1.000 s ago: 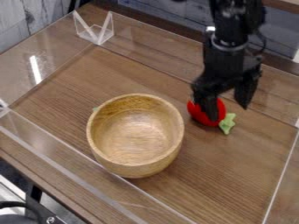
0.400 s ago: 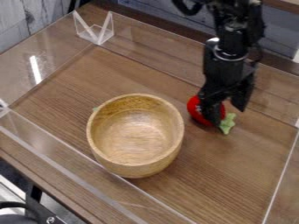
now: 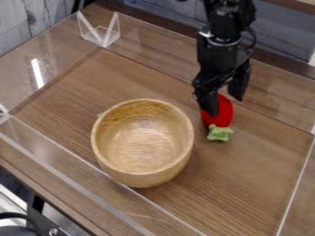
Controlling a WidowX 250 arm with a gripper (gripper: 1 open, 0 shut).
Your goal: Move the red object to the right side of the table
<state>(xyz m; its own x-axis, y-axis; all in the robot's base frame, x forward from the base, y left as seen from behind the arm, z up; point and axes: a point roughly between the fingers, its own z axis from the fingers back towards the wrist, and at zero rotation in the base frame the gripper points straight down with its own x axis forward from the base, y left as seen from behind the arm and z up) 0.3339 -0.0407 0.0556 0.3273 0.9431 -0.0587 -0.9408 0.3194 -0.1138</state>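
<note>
The red object point(image 3: 220, 112), a small toy strawberry with a green leafy tip point(image 3: 220, 134), lies on the brown wood-grain table point(image 3: 123, 78) right of centre, just beside the wooden bowl. My black gripper point(image 3: 218, 98) points straight down over it. It is open, with its fingers point(image 3: 201, 98) spread to either side of the strawberry's top. The upper part of the strawberry is hidden behind the fingers. I cannot tell whether the fingers touch it.
A tan wooden bowl point(image 3: 144, 140) stands at the table's middle, close to the strawberry's left. Low clear acrylic walls point(image 3: 25, 143) edge the tabletop. A small clear stand point(image 3: 99, 29) sits at the back left corner.
The gripper has shifted left, towards the bowl, and rolled slightly, staying open. The strawberry's green tip has swung from its right side to below it.
</note>
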